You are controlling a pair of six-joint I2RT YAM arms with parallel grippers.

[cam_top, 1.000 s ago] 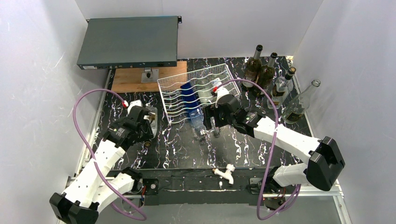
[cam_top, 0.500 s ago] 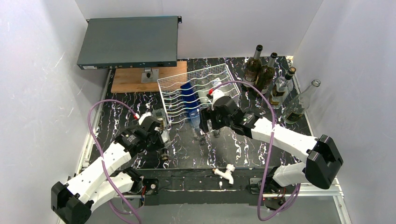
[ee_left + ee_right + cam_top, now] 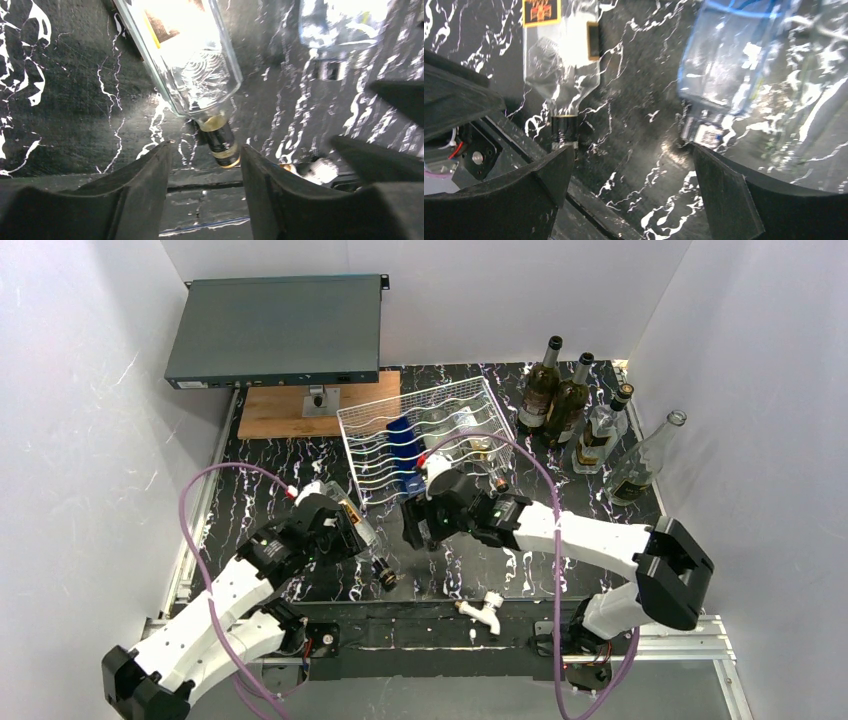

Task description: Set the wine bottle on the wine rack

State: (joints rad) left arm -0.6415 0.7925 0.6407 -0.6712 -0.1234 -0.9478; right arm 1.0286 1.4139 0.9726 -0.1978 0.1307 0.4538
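Pickup step: the clear wine bottle (image 3: 190, 65) has its neck below my half-open left gripper (image 3: 205, 165), right gripper (image 3: 634, 165) is wide and empty, so I'd clamp, then lift to the wine rack (image 3: 365, 440).

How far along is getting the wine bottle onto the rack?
Done: a blue bottle and a pale bottle lie in the rack. In hand: a clear bottle lies on the table, left gripper open above it; right gripper open, empty. Left: lifting it into a slot.

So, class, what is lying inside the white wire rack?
A blue bottle and a clear labelled bottle lie in the wine rack. The right arm covers its near edge, hiding anything there.
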